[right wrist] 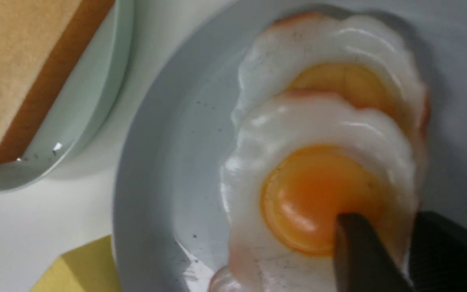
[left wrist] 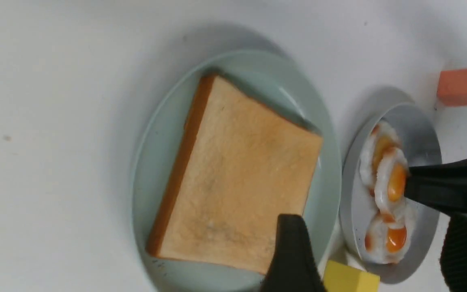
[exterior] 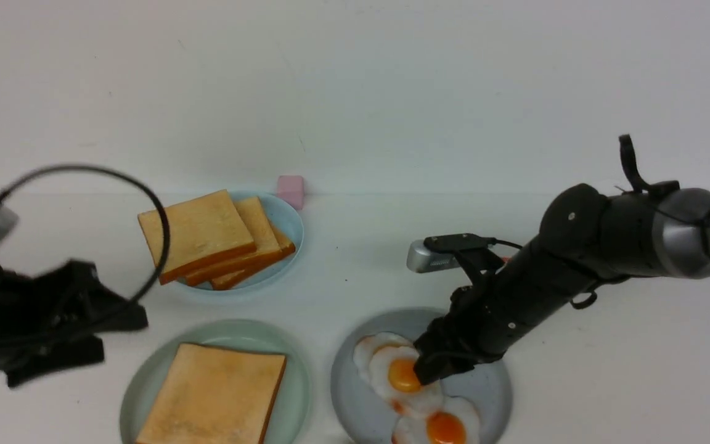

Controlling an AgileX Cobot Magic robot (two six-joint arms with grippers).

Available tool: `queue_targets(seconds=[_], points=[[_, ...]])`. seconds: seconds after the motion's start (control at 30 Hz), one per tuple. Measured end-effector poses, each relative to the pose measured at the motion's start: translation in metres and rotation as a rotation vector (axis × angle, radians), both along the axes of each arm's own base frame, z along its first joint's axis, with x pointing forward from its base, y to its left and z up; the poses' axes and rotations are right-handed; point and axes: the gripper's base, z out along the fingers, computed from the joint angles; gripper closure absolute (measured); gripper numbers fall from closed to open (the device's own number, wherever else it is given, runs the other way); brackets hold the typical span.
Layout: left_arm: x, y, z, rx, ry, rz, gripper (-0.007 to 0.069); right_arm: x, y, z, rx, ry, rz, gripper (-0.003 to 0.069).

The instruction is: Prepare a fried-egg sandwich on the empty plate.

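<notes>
The right gripper (exterior: 427, 372) sets its jaws astride the edge of the topmost glossy white fried egg (exterior: 387, 369) on the grey speckled plate (exterior: 492, 394) (clamped or not, I cannot tell), presumably bound for the square golden toast slice (exterior: 213, 394) on the pale mint-green plate (exterior: 148, 376); the left gripper (exterior: 108, 336) hangs open, empty

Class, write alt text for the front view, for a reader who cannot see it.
The right gripper rests on a fried egg among overlapping eggs on the grey plate. To its left, the mint-green plate holds one toast slice; behind, a light blue plate holds stacked toast. The left arm is a blur at the left edge.
</notes>
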Motion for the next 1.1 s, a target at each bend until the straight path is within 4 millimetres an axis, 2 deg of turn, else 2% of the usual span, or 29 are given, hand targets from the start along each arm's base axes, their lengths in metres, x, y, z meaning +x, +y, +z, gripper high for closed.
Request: queue_targets(seconds=[0.1,0.13,0.17,0.2,0.3,0.47,0.53,0.57,0.6,0.63,0.67,0.7,0.8,0.83,0.87,1.0,1.1], points=[[-0.01,0.004,0.03,0.085,-0.03,0.023,0.0144,0.0,0.0,-0.001,0.0,-0.001,0.004,0.0632],[-0.014,0.003,0.035,0.095,-0.041,0.027,0.0144,0.001,0.0,-0.001,0.0,-0.003,0.007,0.0648],[-0.016,0.003,0.036,0.099,-0.041,0.03,0.0144,0.001,0.0,-0.001,0.0,-0.002,0.008,0.065],[-0.025,0.001,0.042,0.114,-0.062,0.029,0.0144,0.001,0.001,0.001,0.002,-0.004,0.02,0.0657],[-0.041,-0.01,0.045,0.138,-0.099,-0.012,0.0144,0.003,0.004,0.007,0.012,0.005,0.049,0.0657],[-0.067,-0.029,0.042,0.257,-0.194,-0.125,0.0144,0.008,0.012,0.038,0.051,-0.004,0.104,0.0657],[-0.076,-0.031,0.044,0.302,-0.237,-0.113,0.0144,0.01,0.028,0.058,0.081,-0.028,0.13,0.0657],[-0.075,-0.031,0.043,0.309,-0.239,-0.115,0.0144,0.01,0.028,0.058,0.081,-0.028,0.13,0.0657],[-0.08,-0.03,0.045,0.33,-0.26,-0.086,0.0144,0.006,0.047,0.067,0.098,-0.047,0.165,0.0657],[-0.081,-0.029,0.046,0.336,-0.269,-0.068,0.0144,0.003,0.059,0.07,0.106,-0.056,0.187,0.0657],[-0.081,-0.029,0.046,0.332,-0.27,-0.062,0.0144,0.003,0.061,0.072,0.108,-0.061,0.191,0.0657],[-0.081,-0.029,0.046,0.341,-0.27,-0.051,0.0144,-0.002,0.079,0.073,0.119,-0.072,0.22,0.0657],[-0.082,-0.03,0.045,0.339,-0.262,-0.039,0.0144,-0.006,0.114,0.066,0.134,-0.117,0.248,0.0657],[-0.082,-0.03,0.045,0.34,-0.262,-0.039,0.0144,-0.007,0.118,0.063,0.133,-0.116,0.251,0.0657],[-0.082,-0.029,0.045,0.35,-0.263,-0.041,0.0144,-0.003,0.133,0.056,0.141,-0.143,0.235,0.0656],[-0.081,-0.028,0.045,0.362,-0.267,-0.037,0.0144,0.008,0.156,0.032,0.158,-0.128,0.191,0.0636],[-0.08,-0.028,0.046,0.363,-0.279,-0.03,0.0144,0.012,0.16,0.026,0.165,-0.108,0.17,0.0615]])
